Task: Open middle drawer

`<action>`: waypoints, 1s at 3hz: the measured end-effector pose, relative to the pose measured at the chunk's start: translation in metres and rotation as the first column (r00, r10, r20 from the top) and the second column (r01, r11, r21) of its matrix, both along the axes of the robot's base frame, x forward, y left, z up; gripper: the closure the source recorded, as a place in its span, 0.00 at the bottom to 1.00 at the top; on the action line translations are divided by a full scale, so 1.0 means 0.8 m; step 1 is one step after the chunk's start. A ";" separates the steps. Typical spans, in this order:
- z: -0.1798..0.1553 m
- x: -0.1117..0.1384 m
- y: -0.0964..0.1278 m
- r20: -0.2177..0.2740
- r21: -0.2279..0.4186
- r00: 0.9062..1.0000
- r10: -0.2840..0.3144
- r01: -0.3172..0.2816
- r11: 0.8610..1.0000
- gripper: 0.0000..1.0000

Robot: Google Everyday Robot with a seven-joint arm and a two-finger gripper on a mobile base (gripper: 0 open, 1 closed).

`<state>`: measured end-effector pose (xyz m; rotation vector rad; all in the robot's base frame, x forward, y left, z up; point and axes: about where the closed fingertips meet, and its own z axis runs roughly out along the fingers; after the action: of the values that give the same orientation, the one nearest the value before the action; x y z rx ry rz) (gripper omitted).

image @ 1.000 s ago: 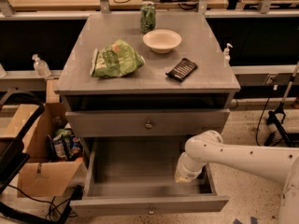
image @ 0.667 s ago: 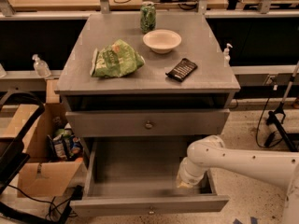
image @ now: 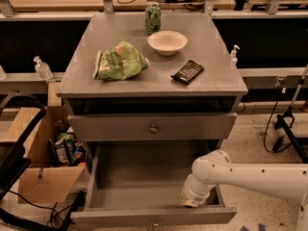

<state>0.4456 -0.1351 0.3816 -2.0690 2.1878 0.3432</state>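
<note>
**A:** Where's the gripper?

**B:** I see it low inside the pulled-out middle drawer, near the right wall, under the smooth white wrist. I cannot tell how wide it stands or whether it holds anything.

**A:** And the upper drawer?

**B:** It's shut, above the arm. Flat grey wood front, 1 small round metal knob.

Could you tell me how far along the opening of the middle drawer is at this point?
Done: the middle drawer sits pulled out. In hand: the gripper is low inside the pulled-out middle drawer, at its right front corner.
</note>
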 end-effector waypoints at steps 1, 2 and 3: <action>0.002 0.000 0.000 0.000 0.000 1.000 0.000 0.000 1.000 1.00; 0.002 0.000 0.000 0.000 0.000 1.000 0.000 0.000 1.000 1.00; 0.001 -0.002 0.000 -0.003 0.000 1.000 0.001 -0.001 1.000 0.78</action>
<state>0.4443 -0.1348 0.3822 -2.0709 2.1884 0.3472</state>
